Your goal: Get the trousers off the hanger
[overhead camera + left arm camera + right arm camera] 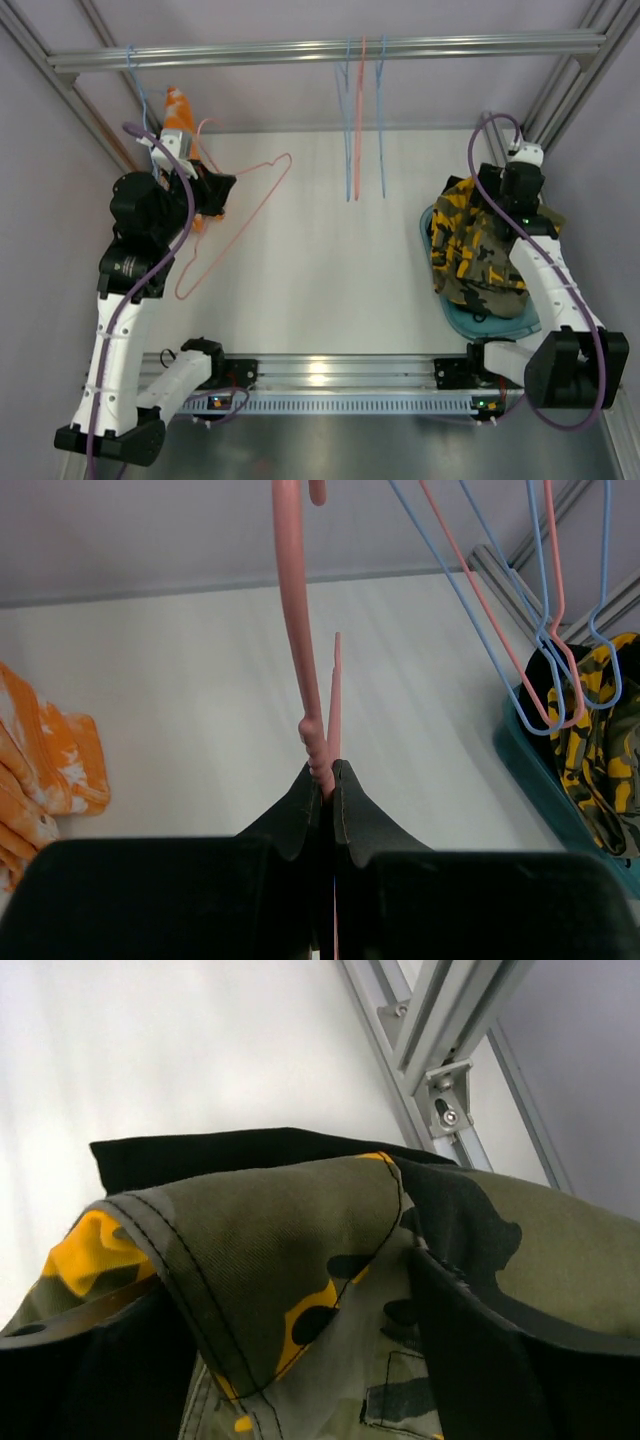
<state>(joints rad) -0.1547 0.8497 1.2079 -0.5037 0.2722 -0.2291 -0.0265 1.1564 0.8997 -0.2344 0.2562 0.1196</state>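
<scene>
Overhead, the camouflage trousers lie heaped in a teal basket on the table's right side. An edge of the black trousers shows just behind them. The right gripper sits at the heap, its jaws wide apart with camouflage cloth bunched between them. On the left, the left gripper is clamped tight on the neck of a bare pink hanger.

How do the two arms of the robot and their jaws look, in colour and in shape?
Both the left arm and the right arm have white links between bulky black joints. A purple cable loops along each. The jaws are black; in the left wrist view they taper to thin tips.
</scene>
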